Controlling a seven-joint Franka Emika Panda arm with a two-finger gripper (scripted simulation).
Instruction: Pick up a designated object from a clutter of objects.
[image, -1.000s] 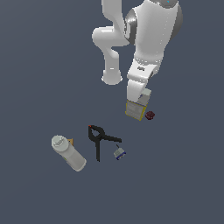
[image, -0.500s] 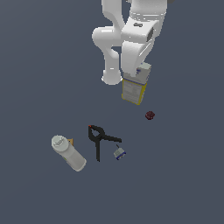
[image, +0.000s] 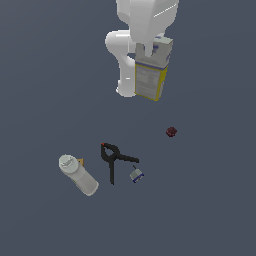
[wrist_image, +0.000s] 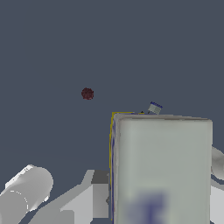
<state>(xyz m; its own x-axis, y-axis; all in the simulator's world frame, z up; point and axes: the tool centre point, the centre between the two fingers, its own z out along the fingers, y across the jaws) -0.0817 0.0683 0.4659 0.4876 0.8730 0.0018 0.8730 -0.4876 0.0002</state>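
The white carton box with yellow edges and bluish-purple print (image: 150, 75) hangs upright high above the floor, held at its printed end by my gripper (image: 156, 46), which is shut on it. In the wrist view the box (wrist_image: 161, 166) fills the near part of the picture and the fingers show on either side of it. The rest of the clutter lies far below: a pale grey bottle (image: 79, 175), a black spring clamp (image: 113, 159), a tiny blue-grey item (image: 136, 175) and a dark red lump (image: 171, 132).
The arm's white base link (image: 125, 60) stands just behind the lifted box. The wrist view also shows the red lump (wrist_image: 87, 93) and the blue-grey item (wrist_image: 154, 108) on the dark floor beyond the box.
My gripper has risen with the box, lifting it well clear of the floor and away from the red lump. The other objects have not moved.
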